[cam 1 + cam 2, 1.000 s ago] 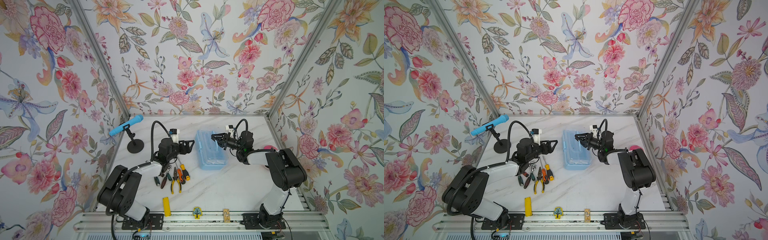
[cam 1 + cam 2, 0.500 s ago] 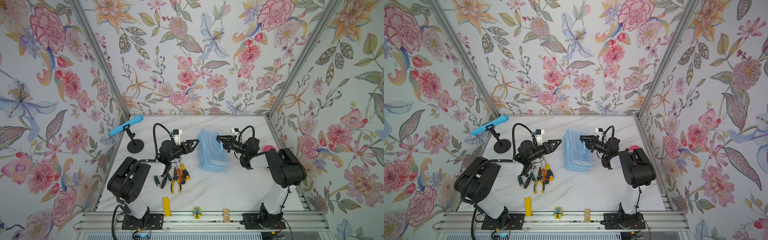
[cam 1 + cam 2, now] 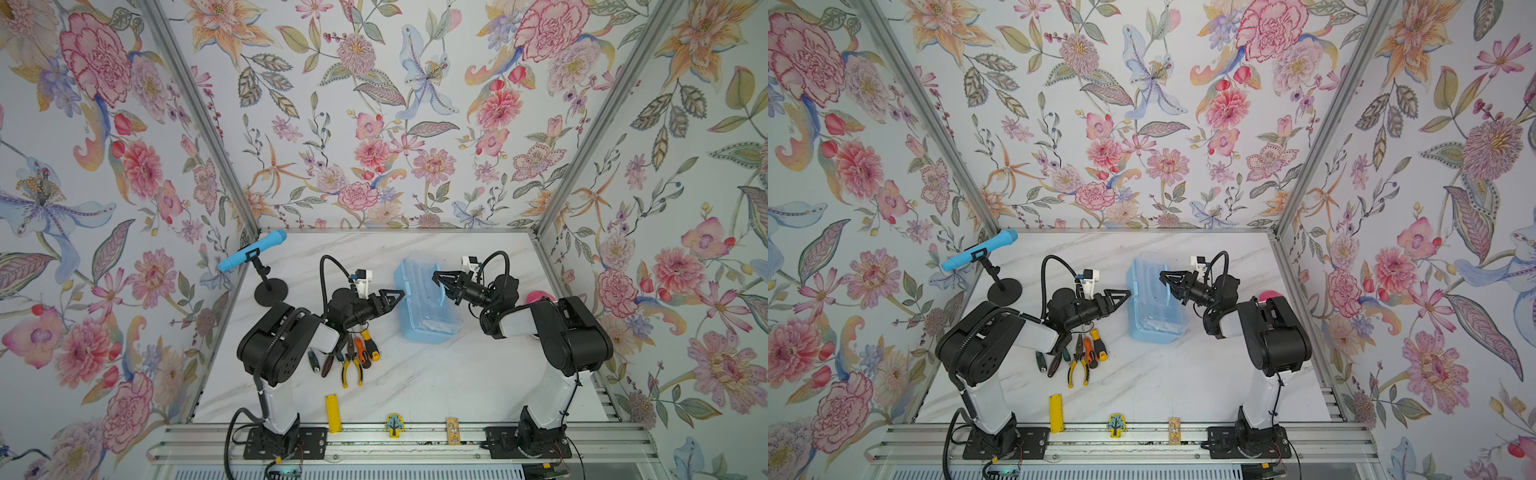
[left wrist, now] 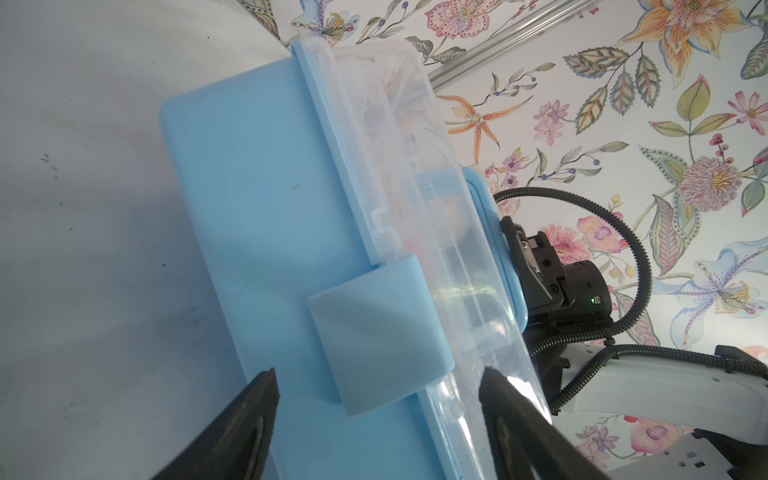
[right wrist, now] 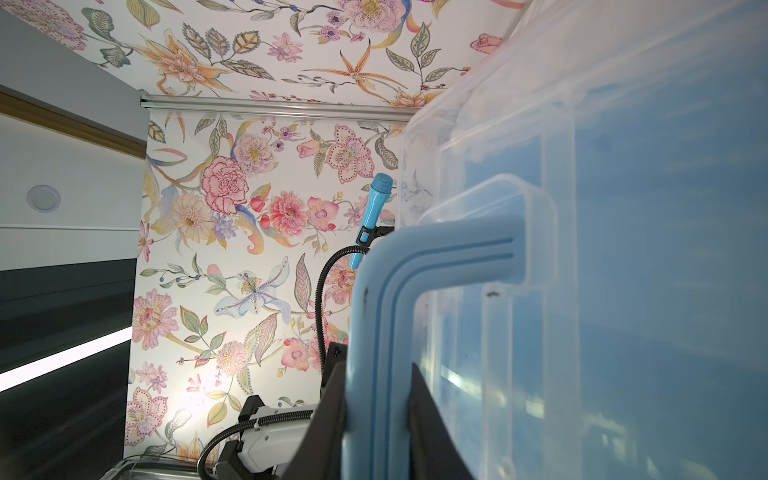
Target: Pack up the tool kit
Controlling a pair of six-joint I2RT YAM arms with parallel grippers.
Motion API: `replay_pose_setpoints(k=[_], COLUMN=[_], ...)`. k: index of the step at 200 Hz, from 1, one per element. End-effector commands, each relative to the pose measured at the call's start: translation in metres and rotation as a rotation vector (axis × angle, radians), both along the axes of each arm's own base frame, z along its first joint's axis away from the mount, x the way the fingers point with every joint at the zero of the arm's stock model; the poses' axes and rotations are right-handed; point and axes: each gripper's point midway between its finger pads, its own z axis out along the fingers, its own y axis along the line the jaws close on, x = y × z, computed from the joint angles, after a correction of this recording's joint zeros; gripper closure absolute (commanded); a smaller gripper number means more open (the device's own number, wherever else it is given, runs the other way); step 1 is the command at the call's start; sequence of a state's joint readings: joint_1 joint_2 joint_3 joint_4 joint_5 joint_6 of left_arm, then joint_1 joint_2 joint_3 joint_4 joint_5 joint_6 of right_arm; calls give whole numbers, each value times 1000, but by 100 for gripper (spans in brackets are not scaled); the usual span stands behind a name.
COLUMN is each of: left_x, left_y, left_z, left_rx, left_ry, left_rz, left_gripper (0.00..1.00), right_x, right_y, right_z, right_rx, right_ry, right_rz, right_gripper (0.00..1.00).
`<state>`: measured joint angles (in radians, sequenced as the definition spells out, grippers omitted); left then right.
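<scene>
On the table (image 3: 415, 374) the box (image 3: 424, 307) now tilts, right gripper (image 3: 441, 286) clamping its handle (image 5: 374, 316)

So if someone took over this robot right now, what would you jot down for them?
Right hand: shut on the blue handle of the tool box, which sits tilted on the table.
Left hand: open, straddling the box's latch, gripping nothing.
Tools: pliers and screwdrivers lie loose on the table, outside the box.
Done: box held by its handle; lid looks closed.
Left: undo the latch, open the lid, load the tools, close up.
</scene>
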<state>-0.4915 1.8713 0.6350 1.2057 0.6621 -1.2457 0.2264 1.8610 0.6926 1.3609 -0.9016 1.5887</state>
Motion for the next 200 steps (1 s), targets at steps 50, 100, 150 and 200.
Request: replay_pose_setpoints(k=[50,100,150,200], left_x=[-4,-5,-16,-25], left_y=[-19,-26,-16,-9], left_z=[16,22,74,97], left_rx=[-91,-106,-359,-400], left_ry=[-48,-60,-111,-148], left_rz=[-72,-93,-145,-171], left_gripper=[22,22,23,26], right_x=[-5,-7,-4,0], right_y=[5,10,5,2], right_z=[-50,-64,-94,-112], right_rx=[-99,-111,-189,-244], right_ry=[85,108,152,166], right_rz=[22,25,-1,-32], right_gripper=[100,100,100,100])
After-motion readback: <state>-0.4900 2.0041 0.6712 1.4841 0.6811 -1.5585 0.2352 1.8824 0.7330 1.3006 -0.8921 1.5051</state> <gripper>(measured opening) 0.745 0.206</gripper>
